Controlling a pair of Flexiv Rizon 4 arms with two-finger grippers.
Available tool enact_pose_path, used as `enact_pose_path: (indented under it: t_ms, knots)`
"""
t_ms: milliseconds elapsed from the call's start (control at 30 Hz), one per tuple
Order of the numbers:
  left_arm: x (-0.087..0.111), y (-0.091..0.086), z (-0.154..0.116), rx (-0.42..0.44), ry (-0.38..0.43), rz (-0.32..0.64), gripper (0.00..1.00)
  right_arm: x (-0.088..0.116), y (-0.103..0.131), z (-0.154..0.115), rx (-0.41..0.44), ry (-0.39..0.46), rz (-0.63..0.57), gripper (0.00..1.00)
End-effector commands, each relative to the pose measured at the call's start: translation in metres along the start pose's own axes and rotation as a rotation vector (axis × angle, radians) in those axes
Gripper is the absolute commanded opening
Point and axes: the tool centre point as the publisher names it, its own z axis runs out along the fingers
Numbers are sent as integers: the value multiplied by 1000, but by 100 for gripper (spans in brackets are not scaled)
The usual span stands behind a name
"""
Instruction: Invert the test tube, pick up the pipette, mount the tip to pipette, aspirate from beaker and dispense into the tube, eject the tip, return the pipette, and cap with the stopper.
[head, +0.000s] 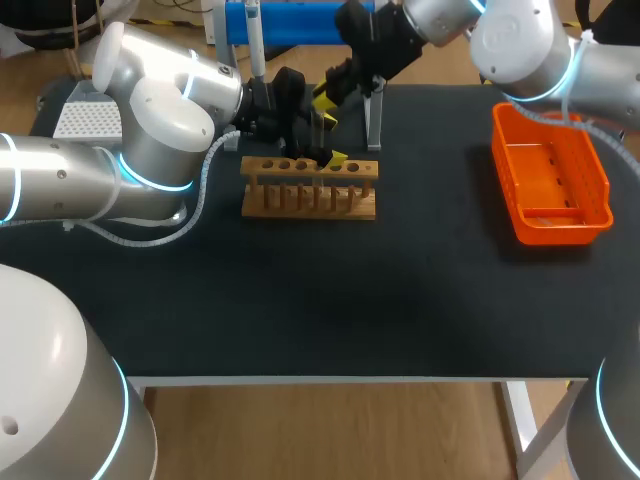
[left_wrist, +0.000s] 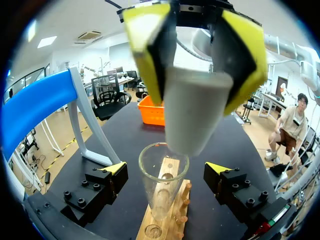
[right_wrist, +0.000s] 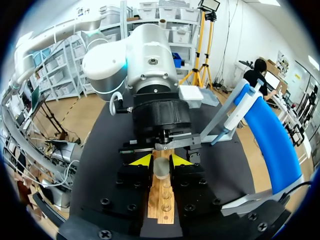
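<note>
Between the left gripper's spread fingers, the test tube stands upright in the wooden rack, long axis vertical, open mouth up. Both yellow tips stand clear of the glass, one on each side, so this gripper holds nothing.

Directly above the tube mouth, the right gripper is clamped on the pale stopper, one yellow pad on each flank. The stopper's long axis is near vertical with a slight tilt, narrow end down at the tube rim. Contact with the rim cannot be judged.

Only the left wrist view shows the tube's rim. The right wrist view shows the stopper between its own tips, over the rack. The head view hides much of the tube and stopper behind both grippers. It shows the blue pipette stand behind them and the orange basket on the worktop, well beyond the right gripper.
</note>
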Motion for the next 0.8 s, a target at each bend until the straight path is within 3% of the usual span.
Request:
enact_pose_path:
  t_ms: [33, 533, 800]
  knots:
    - [-1, 0, 0, -1, 3, 0, 100, 0, -1, 3, 2, 4, 2, 0]
    - [-1, 0, 0, -1, 3, 0, 100, 2, -10, 7, 17, 10, 13, 0]
    - [-1, 0, 0, -1, 3, 0, 100, 2, -3, 1, 10, 0, 43, 0]
